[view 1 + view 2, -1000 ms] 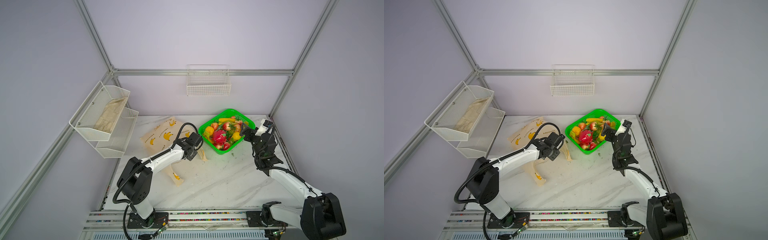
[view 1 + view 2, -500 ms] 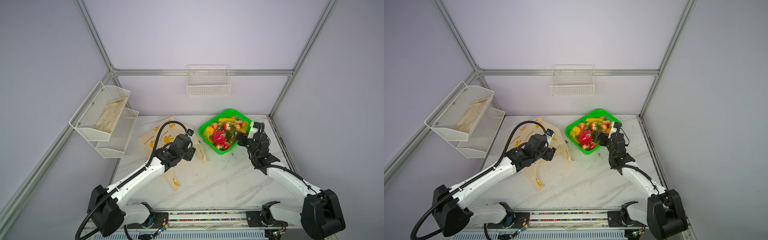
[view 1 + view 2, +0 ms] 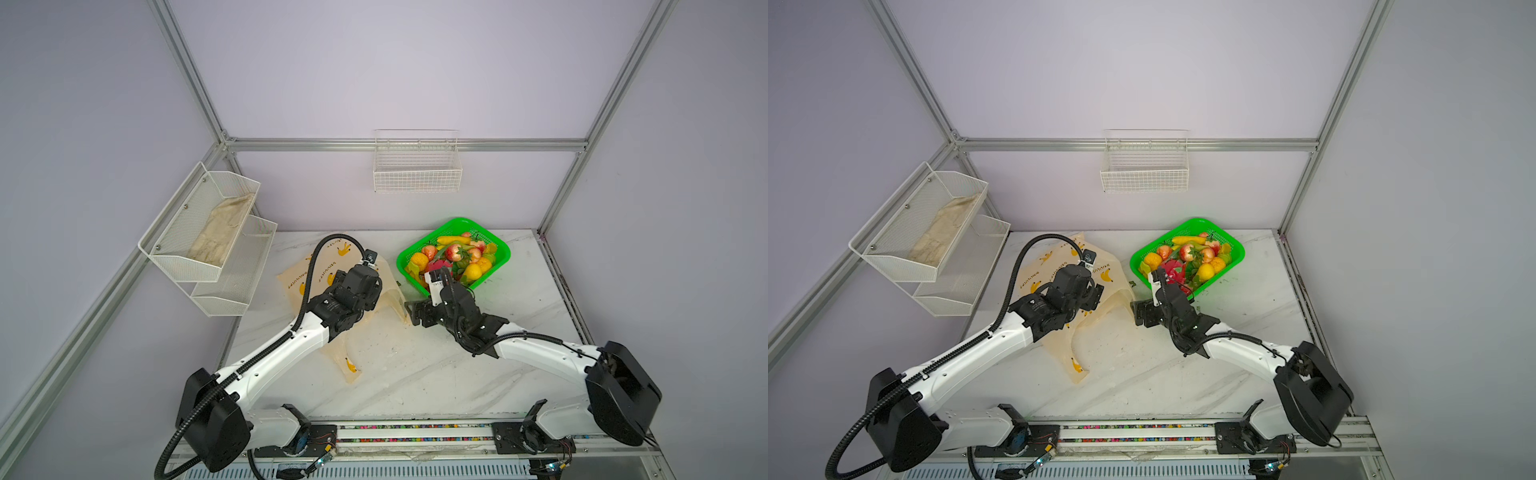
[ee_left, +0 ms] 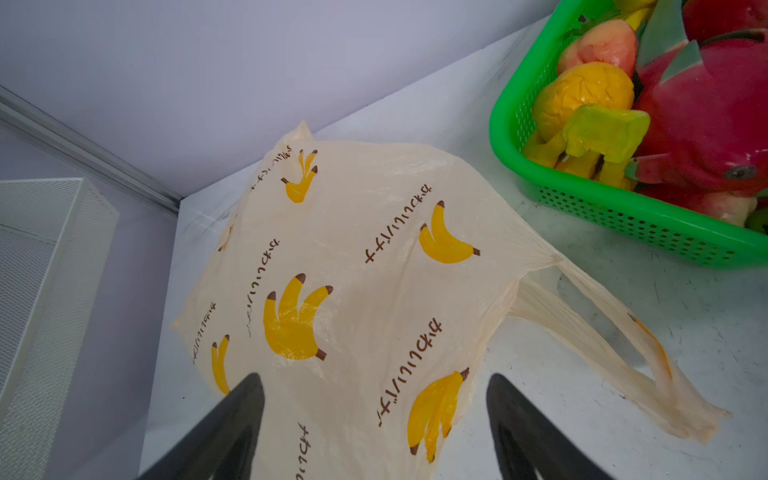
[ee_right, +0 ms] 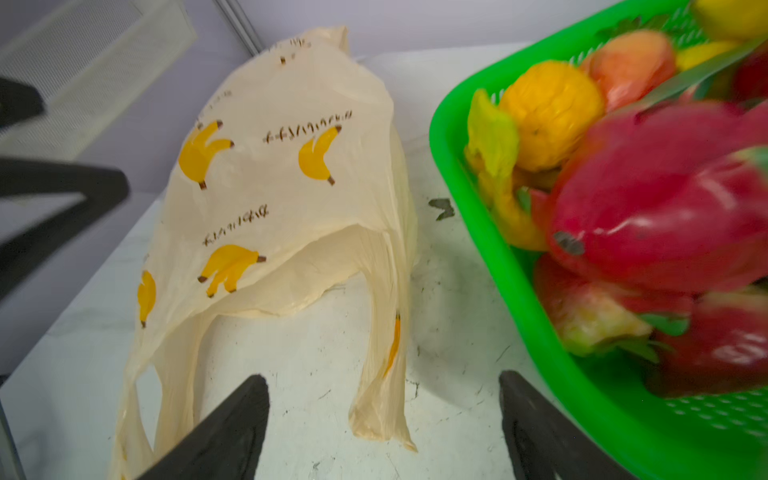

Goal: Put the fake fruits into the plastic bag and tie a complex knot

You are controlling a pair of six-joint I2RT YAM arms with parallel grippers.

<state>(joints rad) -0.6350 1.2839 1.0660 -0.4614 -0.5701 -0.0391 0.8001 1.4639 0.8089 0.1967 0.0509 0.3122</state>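
Observation:
The plastic bag (image 3: pixel 299 278) (image 3: pixel 1046 266) lies flat on the marble table, cream with yellow banana prints. My left gripper (image 4: pixel 374 378) hovers open over its printed body (image 4: pixel 353 270), nothing between the fingers; in both top views it is above the bag (image 3: pixel 372 286) (image 3: pixel 1096 293). My right gripper (image 5: pixel 384 378) (image 3: pixel 410 311) is open, with one loose handle loop (image 5: pixel 386 374) lying on the table below and ahead of its fingertips, not pinched. The fake fruits (image 3: pixel 453 257) (image 5: pixel 644 187) fill the green basket (image 3: pixel 500 249) to the right. No knot is in view.
A white two-tier wire shelf (image 3: pixel 208 232) on the left wall holds an off-white cloth piece (image 3: pixel 220 228). A white wire basket (image 3: pixel 417 166) hangs on the back wall. The bag's other handle (image 3: pixel 349 365) trails toward the front rail (image 3: pixel 415 428).
The left arm rose over the bag and its jaws opened wide. The right arm swung from the basket's right side down to the bag's handle.

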